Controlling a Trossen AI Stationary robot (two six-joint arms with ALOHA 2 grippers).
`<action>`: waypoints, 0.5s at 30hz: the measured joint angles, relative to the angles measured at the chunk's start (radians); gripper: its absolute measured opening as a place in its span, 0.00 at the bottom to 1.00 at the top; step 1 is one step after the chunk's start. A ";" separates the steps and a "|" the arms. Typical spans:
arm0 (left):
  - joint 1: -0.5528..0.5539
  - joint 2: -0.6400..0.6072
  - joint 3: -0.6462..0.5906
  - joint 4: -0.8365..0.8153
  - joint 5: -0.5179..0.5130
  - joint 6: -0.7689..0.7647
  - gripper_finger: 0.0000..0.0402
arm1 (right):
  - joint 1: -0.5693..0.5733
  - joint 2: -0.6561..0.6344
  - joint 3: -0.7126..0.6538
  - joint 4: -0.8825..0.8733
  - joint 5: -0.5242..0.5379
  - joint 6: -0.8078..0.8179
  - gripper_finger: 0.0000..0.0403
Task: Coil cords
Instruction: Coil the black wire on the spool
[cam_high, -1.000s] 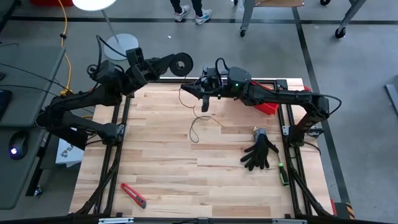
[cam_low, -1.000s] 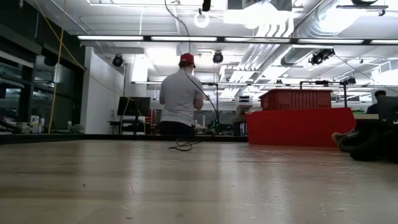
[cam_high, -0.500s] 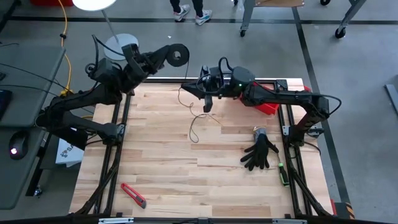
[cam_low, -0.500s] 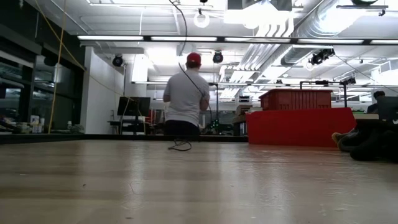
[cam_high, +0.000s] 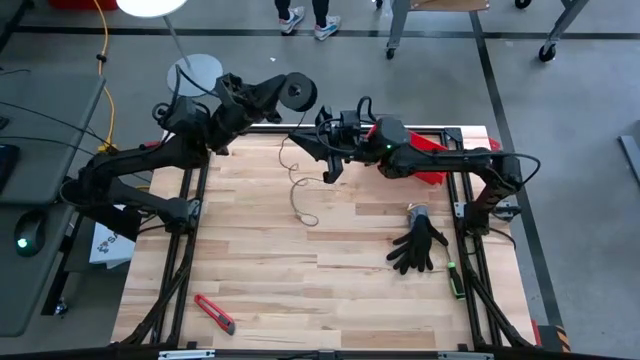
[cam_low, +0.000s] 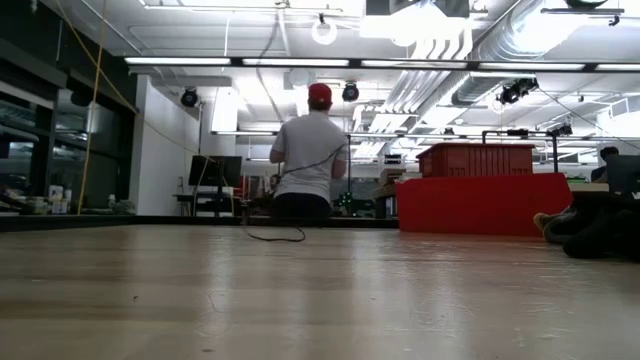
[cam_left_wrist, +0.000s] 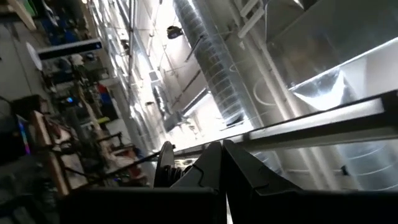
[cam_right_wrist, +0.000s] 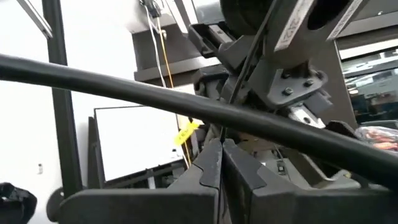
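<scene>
While my left gripper (cam_high: 285, 92) clamps the spool (cam_high: 298, 92) aloft, the cord (cam_high: 296, 190) trails down toward the table. My right gripper (cam_high: 330, 168), pressed together on the cord, sits nearest that hanging length.

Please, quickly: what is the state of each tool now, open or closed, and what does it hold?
Left tool: closed, holding the black spool.
Right tool: closed; whether it pinches the thin cord cannot be told.
</scene>
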 joint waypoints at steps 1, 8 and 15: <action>0.000 0.005 0.000 0.010 0.000 -0.013 0.00 | 0.003 0.004 0.000 0.012 0.000 0.003 0.00; -0.024 0.034 0.000 0.045 0.013 -0.153 0.00 | 0.007 0.004 0.000 0.018 0.036 -0.021 0.00; -0.074 0.035 0.000 0.042 0.030 -0.213 0.00 | 0.007 0.004 0.000 0.051 0.036 -0.014 0.00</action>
